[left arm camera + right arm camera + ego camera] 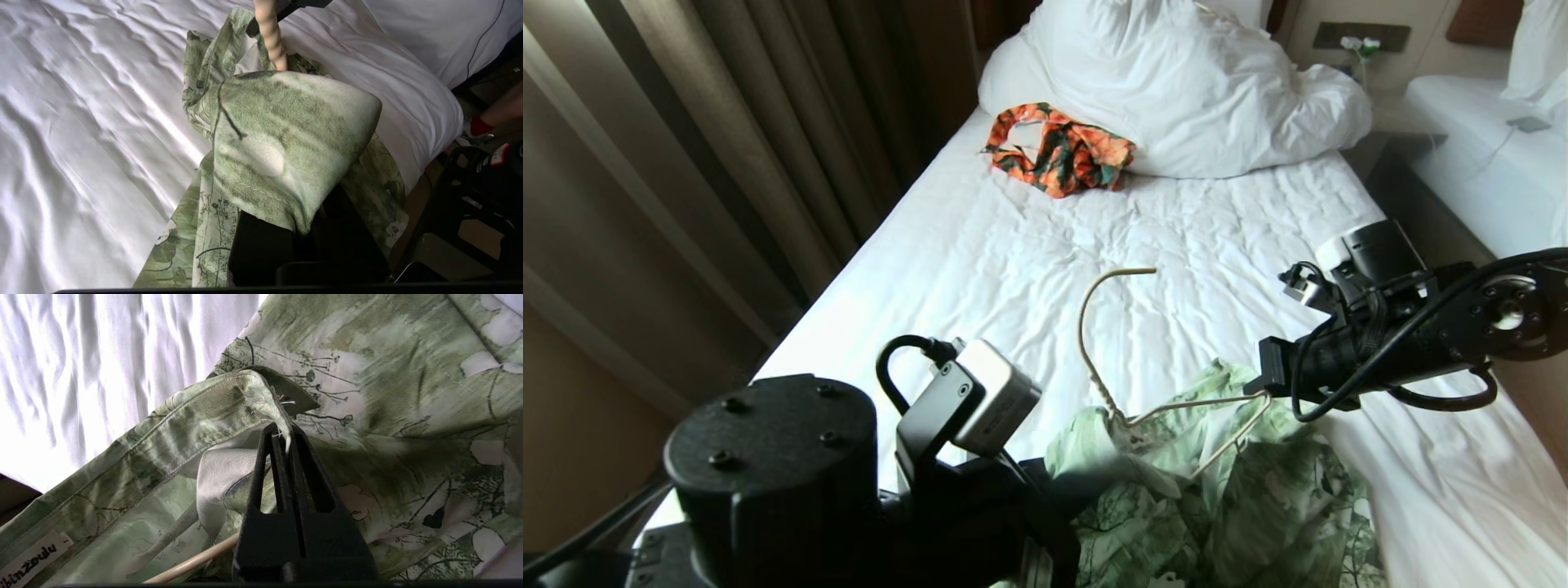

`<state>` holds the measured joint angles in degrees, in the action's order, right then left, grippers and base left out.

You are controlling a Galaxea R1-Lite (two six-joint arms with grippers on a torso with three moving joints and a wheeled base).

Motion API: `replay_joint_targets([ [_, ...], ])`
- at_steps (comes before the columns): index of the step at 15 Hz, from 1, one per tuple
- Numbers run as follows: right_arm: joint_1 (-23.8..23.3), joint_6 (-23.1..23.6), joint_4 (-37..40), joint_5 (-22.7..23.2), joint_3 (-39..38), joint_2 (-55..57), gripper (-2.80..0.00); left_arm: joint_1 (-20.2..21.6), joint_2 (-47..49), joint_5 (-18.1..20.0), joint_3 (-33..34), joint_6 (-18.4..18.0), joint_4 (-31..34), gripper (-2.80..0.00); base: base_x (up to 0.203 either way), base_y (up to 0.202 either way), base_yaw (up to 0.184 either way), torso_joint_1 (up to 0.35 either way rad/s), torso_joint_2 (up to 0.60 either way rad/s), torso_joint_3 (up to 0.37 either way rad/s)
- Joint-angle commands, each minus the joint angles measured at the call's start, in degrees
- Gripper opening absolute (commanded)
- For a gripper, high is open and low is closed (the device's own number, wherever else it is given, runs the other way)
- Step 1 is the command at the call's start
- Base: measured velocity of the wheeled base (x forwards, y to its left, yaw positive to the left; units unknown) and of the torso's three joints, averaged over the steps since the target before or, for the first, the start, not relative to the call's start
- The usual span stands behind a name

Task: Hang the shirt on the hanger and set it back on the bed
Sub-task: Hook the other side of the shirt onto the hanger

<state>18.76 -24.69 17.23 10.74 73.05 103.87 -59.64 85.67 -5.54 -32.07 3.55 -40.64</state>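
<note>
The green flowered shirt (1258,506) lies bunched at the near end of the bed (1013,269). The cream wire hanger (1081,327) stands in its neck opening, hook upward. My right gripper (1262,392) is at the hanger's right shoulder. In the right wrist view it (286,435) is shut on a stitched edge of the shirt (408,375), with hanger wires (192,561) beside it. My left gripper (1078,482) is at the shirt's left side. Shirt cloth (286,134) drapes over its black fingers (261,245) and tucks between them; the hanger's neck (273,36) rises beyond.
An orange-and-teal garment (1058,155) lies against the white duvet and pillow (1176,82) at the bed's head. Brown curtains (686,163) line the left side. A second white bed (1486,163) stands to the right across a narrow gap. A person's foot (480,126) shows by the bed's edge.
</note>
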Motion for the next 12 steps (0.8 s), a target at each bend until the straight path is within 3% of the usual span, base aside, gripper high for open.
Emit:
replay_joint_targets([
  [1, -0.83, -0.1, 0.11, 0.07, -1.05, -1.38, -2.8, 0.13, -2.23, -0.08, -0.06, 0.06, 1.19, -2.8, 0.0, 0.0, 0.0, 0.0, 0.0, 0.0],
  [6, -1.72, -0.05, 0.17, 0.07, -1.94, -4.71, -2.8, 0.31, -5.08, 0.0, -0.8, 0.06, 5.4, -2.8, 0.0, 0.0, 0.0, 0.0, 0.0, 0.0],
  [12, -1.26, 0.07, 0.36, 0.09, -1.59, -10.8, -2.8, -0.92, -3.88, -0.05, -1.22, 0.06, 5.49, -2.8, 0.0, 0.0, 0.0, 0.0, 0.0, 0.0],
])
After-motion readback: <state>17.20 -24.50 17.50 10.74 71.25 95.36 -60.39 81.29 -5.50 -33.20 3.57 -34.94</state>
